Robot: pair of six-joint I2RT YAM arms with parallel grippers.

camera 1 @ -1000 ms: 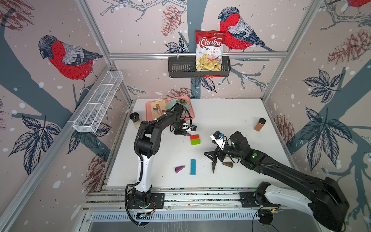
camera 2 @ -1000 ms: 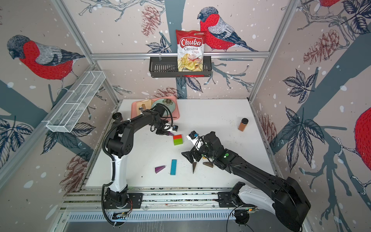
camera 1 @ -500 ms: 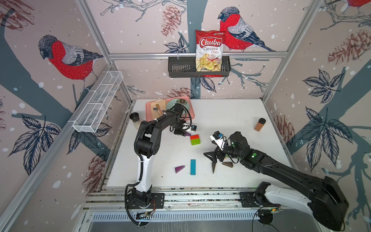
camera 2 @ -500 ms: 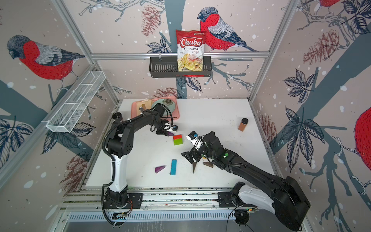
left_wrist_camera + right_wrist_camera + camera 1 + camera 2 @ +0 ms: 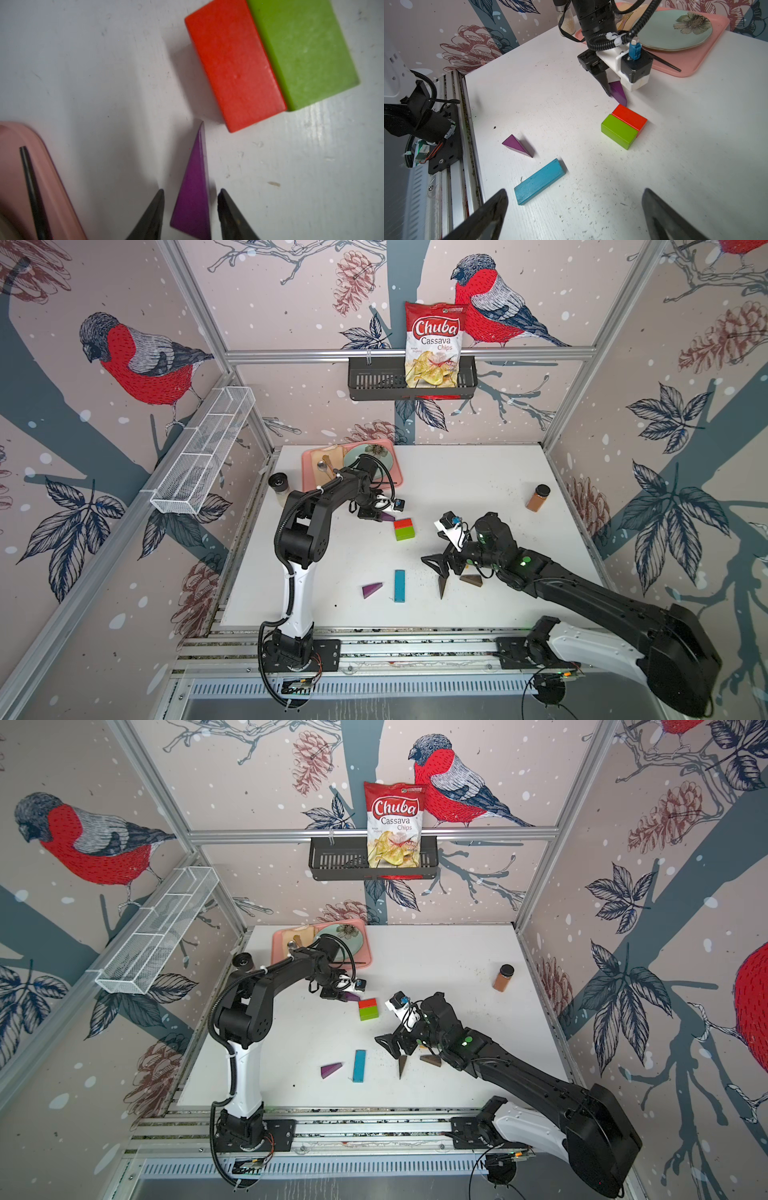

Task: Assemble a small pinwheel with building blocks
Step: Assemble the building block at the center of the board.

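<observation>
The left tool (image 5: 190, 197) is positioned at the rear left of the bench (image 5: 478, 489), beside the pink tray (image 5: 309, 464). Its jaws are slightly spread astride the wide end of a purple wedge (image 5: 617, 91). A narrow gap is seen on each side, so the wedge is not pinched. The wedge lies flat, its thin tip just beside a corner of the red block (image 5: 403, 524), which is seated flush against the green block (image 5: 404, 533). Nearer the front edge, a second purple wedge (image 5: 371, 589) and the blue bar (image 5: 399, 585) are laid close together, not touching. Further right, a brown wedge (image 5: 441, 585) and a second brown wedge (image 5: 471, 580) are located just beside the right tool (image 5: 574, 194), whose jaws are spread wide.
</observation>
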